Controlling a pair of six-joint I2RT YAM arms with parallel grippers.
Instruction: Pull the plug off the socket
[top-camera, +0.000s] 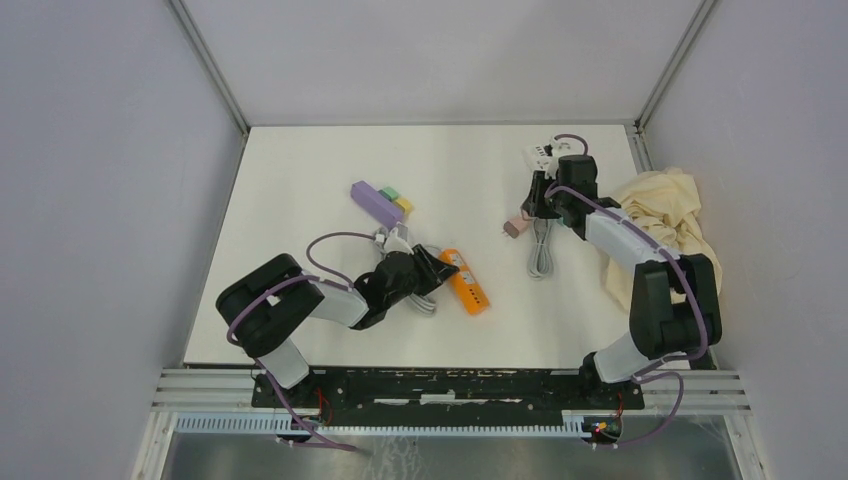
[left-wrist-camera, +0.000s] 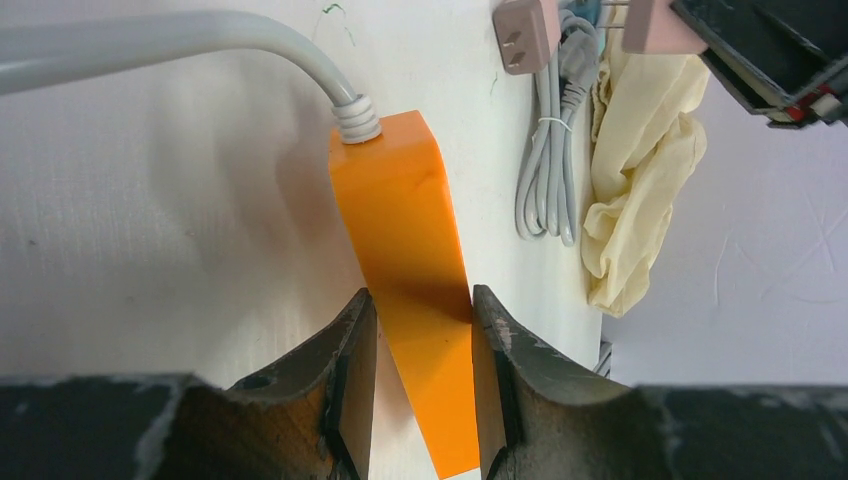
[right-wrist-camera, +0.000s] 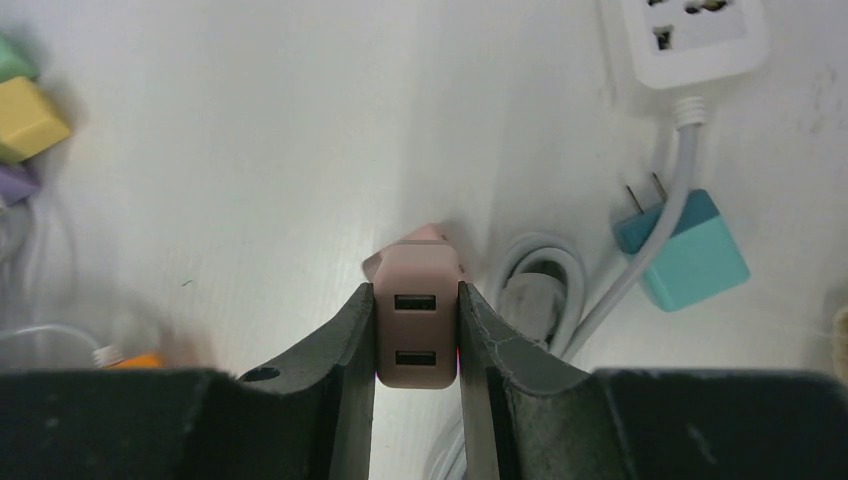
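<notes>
My left gripper is half-closed around the orange socket strip at lower centre, bracing it on the worktop. My right gripper pinches the pink plug, prongs bare, well apart at upper right.

Black-jointed arms, pale grey link covers, purple cables, scuffed dark end effector fingers
</notes>
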